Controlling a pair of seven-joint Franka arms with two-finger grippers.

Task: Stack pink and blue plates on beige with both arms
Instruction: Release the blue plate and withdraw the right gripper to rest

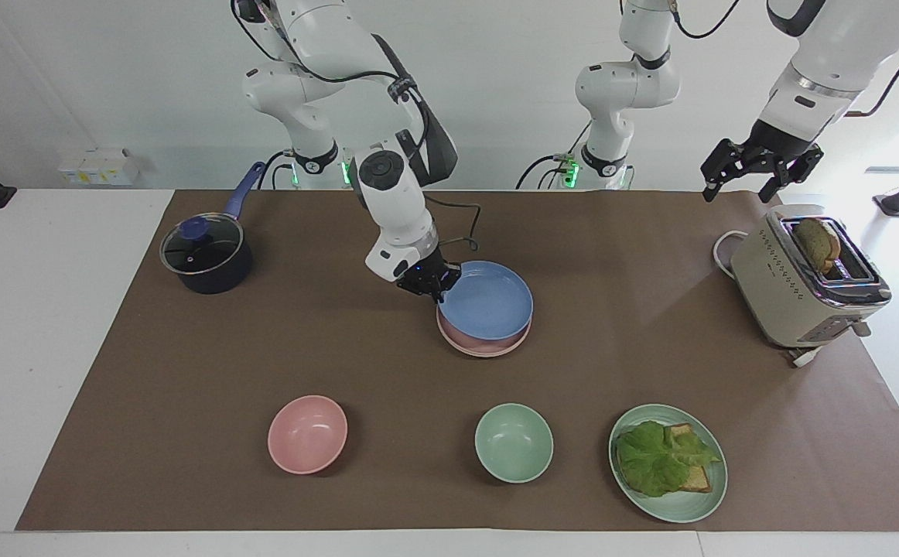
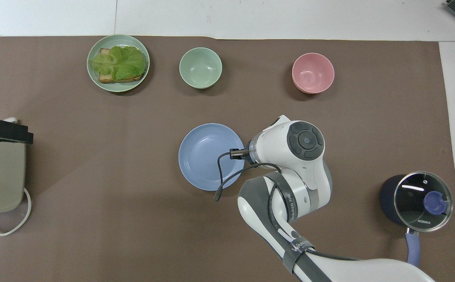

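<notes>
My right gripper (image 1: 432,285) is shut on the rim of the blue plate (image 1: 492,302), on the side toward the right arm's end of the table. The blue plate lies level, squarely over the pink plate (image 1: 482,346), of which only a thin edge shows. I cannot tell whether the two plates touch. In the overhead view the blue plate (image 2: 208,156) covers the pink one fully. My left gripper (image 1: 740,188) hangs open and empty over the table beside the toaster, waiting.
A beige toaster (image 1: 798,290) holding a bread slice stands at the left arm's end. A dark pot (image 1: 206,255) with a glass lid stands at the right arm's end. Farthest from the robots are a pink bowl (image 1: 307,433), a green bowl (image 1: 513,442) and a green plate (image 1: 689,507) with lettuce toast.
</notes>
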